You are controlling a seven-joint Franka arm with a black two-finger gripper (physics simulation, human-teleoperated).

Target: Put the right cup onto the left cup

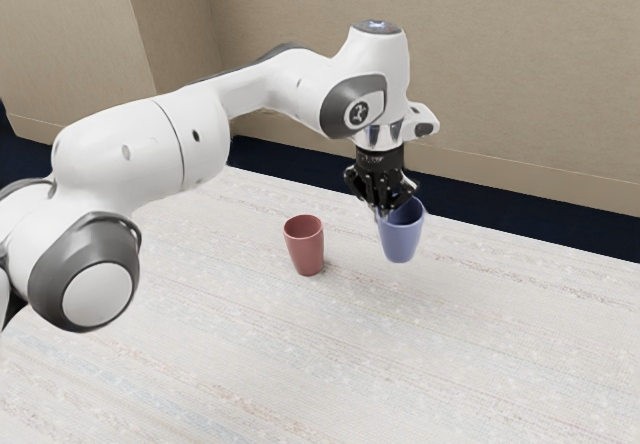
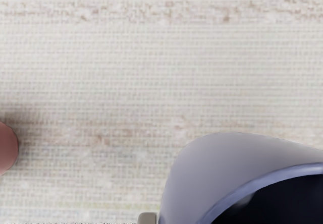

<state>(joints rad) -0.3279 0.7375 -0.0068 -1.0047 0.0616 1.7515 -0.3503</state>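
At the exterior view's right, the black gripper (image 1: pixel 385 209) points down at the rim of the blue cup (image 1: pixel 401 239), on the side nearer the red cup (image 1: pixel 306 248). I cannot tell whether it is clamped on the blue cup or stands apart around its wall. The blue cup has its mouth up; whether its base touches the pale table (image 1: pixel 300 354) is unclear. The red cup stands upright on the table, apart from the blue one, toward the exterior view's left. The cups are not stacked.
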